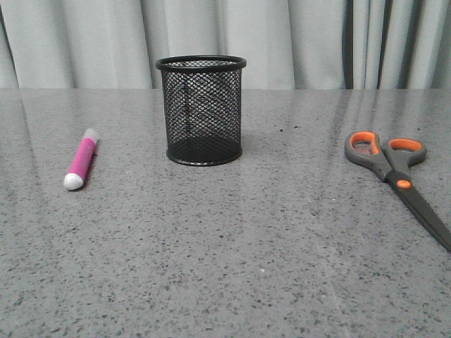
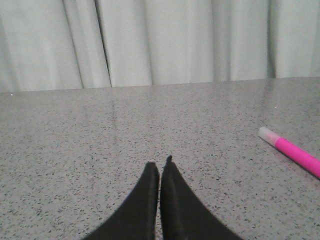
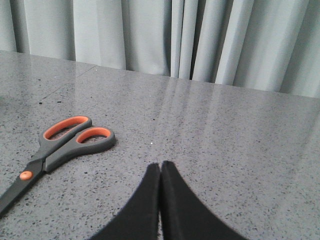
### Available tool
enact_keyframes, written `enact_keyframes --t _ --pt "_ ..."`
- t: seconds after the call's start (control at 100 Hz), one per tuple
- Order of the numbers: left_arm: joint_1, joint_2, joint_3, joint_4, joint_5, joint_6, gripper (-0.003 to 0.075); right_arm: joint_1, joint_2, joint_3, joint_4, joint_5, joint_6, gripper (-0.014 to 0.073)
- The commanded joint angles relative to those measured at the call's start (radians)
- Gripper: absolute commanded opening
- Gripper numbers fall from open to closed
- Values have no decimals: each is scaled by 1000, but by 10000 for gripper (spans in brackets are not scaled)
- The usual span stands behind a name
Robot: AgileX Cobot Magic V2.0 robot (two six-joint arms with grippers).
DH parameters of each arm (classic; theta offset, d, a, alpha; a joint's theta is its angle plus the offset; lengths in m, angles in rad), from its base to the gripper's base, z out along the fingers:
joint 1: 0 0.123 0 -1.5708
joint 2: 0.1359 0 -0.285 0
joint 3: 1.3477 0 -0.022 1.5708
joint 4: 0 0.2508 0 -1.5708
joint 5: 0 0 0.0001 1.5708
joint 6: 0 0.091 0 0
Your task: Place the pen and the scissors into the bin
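On the worktop [image 1: 232,267], the pen [image 1: 81,160] is seen at nine o'clock of the bin [image 1: 202,110], the scissors [image 1: 398,174] at three. Both the left gripper [image 2: 159,170] and right gripper [image 3: 160,169] are closed, empty. The light bin could be tipped by the long scissors.

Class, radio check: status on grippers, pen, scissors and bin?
Left gripper shut, right gripper shut, both empty. Pen and scissors flat on table, outside bin. Nothing in the way.

Two matte black tapered left gripper fingers [image 2: 150,200] — right gripper fingers [image 3: 150,200] identical, smooth and pointed.
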Motion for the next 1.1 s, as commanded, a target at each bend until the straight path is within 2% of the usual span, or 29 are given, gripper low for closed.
enact_keyframes --t 0.0,1.09 --pt "1 -32 23 -7 -69 0 -20 -6 -25 8 -11 -88 -4 -55" --pt "1 -32 23 -7 -74 0 -20 -6 -25 8 -11 -99 -4 -55"
